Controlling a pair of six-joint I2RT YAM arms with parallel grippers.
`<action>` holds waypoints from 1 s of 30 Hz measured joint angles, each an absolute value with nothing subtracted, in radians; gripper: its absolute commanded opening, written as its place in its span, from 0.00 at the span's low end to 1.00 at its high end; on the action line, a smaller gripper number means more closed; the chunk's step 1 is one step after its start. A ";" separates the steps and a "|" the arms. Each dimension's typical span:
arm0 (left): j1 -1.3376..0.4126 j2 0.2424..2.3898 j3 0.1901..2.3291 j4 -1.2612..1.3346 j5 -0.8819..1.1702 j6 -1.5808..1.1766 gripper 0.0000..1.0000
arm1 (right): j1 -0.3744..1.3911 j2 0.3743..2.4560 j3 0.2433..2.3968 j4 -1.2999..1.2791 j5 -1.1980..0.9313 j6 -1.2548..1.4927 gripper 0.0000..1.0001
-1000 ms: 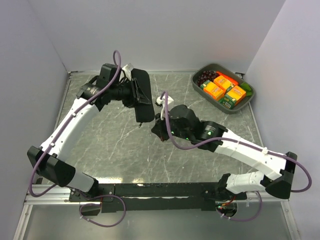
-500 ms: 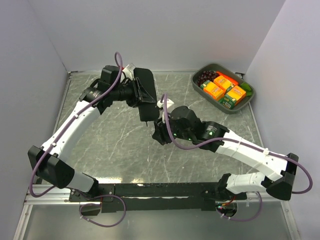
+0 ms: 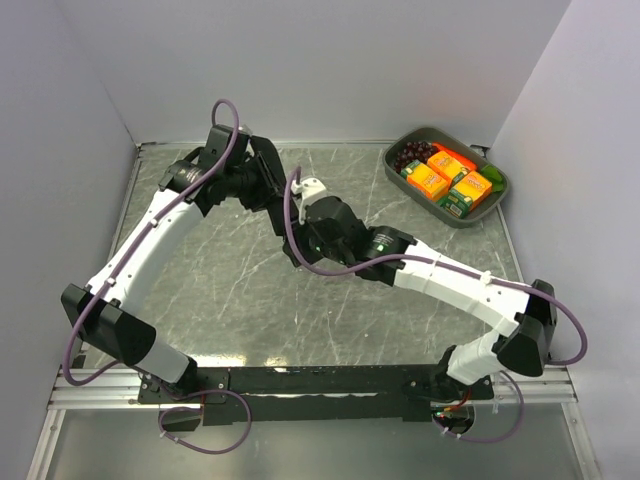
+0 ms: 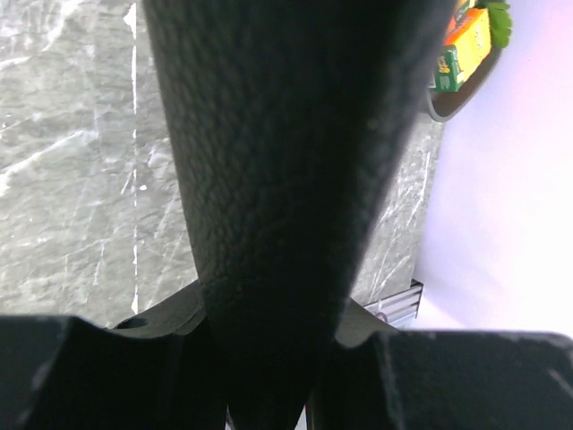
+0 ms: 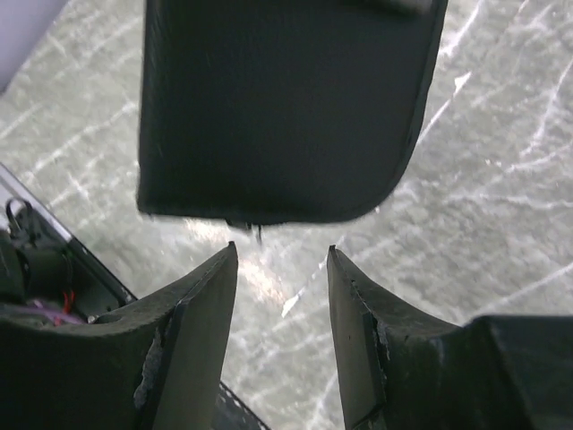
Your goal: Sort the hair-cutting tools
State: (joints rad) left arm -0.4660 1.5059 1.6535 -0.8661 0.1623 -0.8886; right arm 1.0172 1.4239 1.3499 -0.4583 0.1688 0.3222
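Top external: right jaws, apart, have neared the case (image 5: 286,107) left jaws clamp.

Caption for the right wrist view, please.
Open right claw facing the lower edge of the black case, marble tabletop behind.

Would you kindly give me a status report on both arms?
Left gripper shut on case, held up. Right gripper open, short of its edge. No scissors or clips visible.
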 measured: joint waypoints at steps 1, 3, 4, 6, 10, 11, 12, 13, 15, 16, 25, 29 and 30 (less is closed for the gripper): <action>-0.466 1.507 1.656 -0.874 0.157 -0.889 0.01 | 1.017 1.434 1.359 -0.451 0.170 0.325 0.53; -0.466 1.509 1.660 -0.883 0.150 -0.889 0.01 | 1.017 1.454 1.376 -0.430 0.170 0.326 0.53; -0.466 1.509 1.661 -0.885 0.150 -0.889 0.01 | 1.017 1.464 1.382 -0.418 0.169 0.329 0.52; -0.466 1.510 1.662 -0.884 0.139 -0.885 0.01 | 1.017 1.483 1.391 -0.412 0.166 0.337 0.52; -0.463 1.516 1.670 -0.884 0.132 -0.884 0.01 | 1.018 1.515 1.403 -0.407 0.153 0.351 0.43; -0.461 1.518 1.671 -0.883 0.133 -0.882 0.01 | 1.019 1.524 1.408 -0.407 0.152 0.352 0.30; -0.458 1.518 1.671 -0.882 0.133 -0.880 0.01 | 1.019 1.531 1.410 -0.404 0.153 0.356 0.23; -0.456 1.518 1.671 -0.882 0.135 -0.878 0.01 | 1.021 1.534 1.411 -0.402 0.154 0.353 0.17; -0.452 1.518 1.672 -0.885 0.143 -0.875 0.01 | 1.021 1.538 1.411 -0.400 0.164 0.361 0.00; -0.450 1.518 1.673 -0.884 0.148 -0.874 0.01 | 1.021 1.538 1.411 -0.400 0.171 0.362 0.00; -0.442 1.485 1.631 -0.831 0.221 -0.838 0.02 | 1.032 1.509 1.390 -0.395 0.186 0.340 0.00; -0.441 1.435 1.563 -0.762 0.332 -0.812 0.05 | 1.027 1.426 1.322 -0.392 0.107 0.297 0.00; -0.441 1.420 1.542 -0.735 0.373 -0.805 0.06 | 1.022 1.400 1.304 -0.396 0.084 0.284 0.00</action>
